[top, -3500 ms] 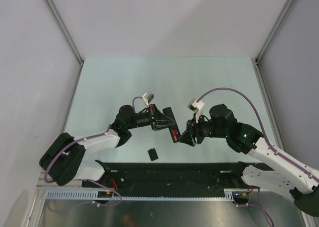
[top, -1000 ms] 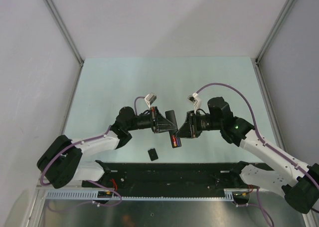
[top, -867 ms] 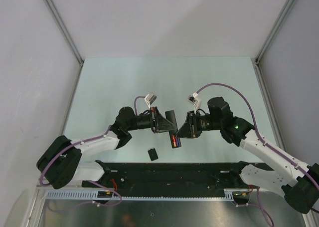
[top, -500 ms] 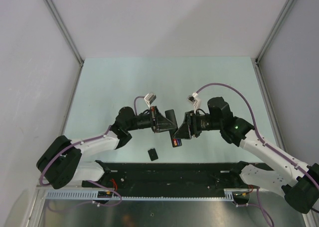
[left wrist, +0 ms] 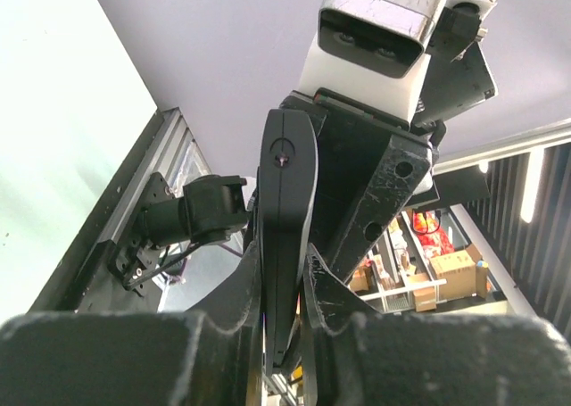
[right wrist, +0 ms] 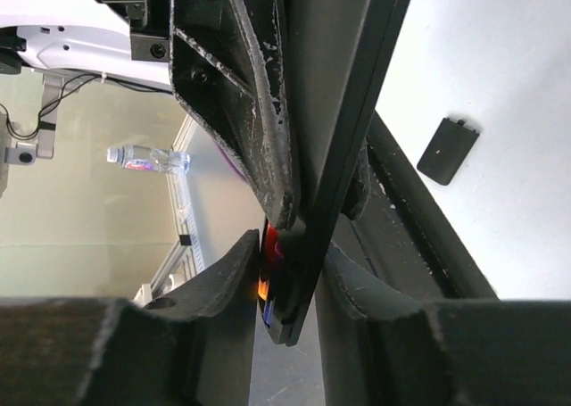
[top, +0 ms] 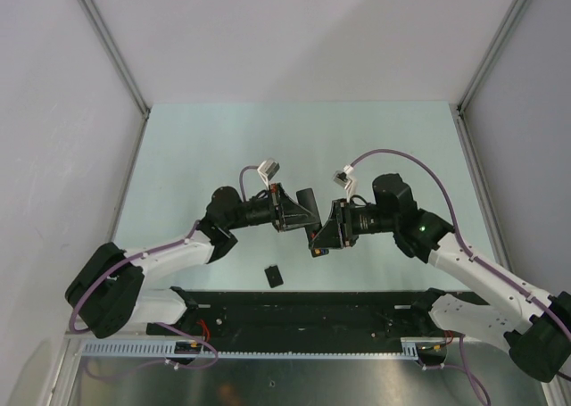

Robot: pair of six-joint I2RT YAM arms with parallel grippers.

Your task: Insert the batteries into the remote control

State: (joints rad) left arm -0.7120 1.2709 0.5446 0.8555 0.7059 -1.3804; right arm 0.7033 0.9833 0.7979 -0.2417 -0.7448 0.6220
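The remote control (top: 307, 203) is a slim black bar held above the table between both arms. My left gripper (top: 293, 213) is shut on its upper part; in the left wrist view the remote control (left wrist: 287, 183) stands edge-on between the left gripper (left wrist: 284, 285) fingers. My right gripper (right wrist: 294, 250) is shut across the remote control's (right wrist: 343, 103) lower end. One pad lies against the red-orange and blue batteries (right wrist: 267, 245) sitting in the open bay, the other against the back. From above, the right gripper (top: 323, 235) hides most of that end.
A small black squarish cover (top: 274, 275) lies on the pale green table (top: 196, 156) near the front rail (top: 303, 312), below the grippers. It also shows in the right wrist view as the cover (right wrist: 448, 150). Grey walls enclose the table on three sides.
The right gripper closed further over the remote's battery end. The left gripper tilted the remote slightly and lifted it a little. The cover has not moved.
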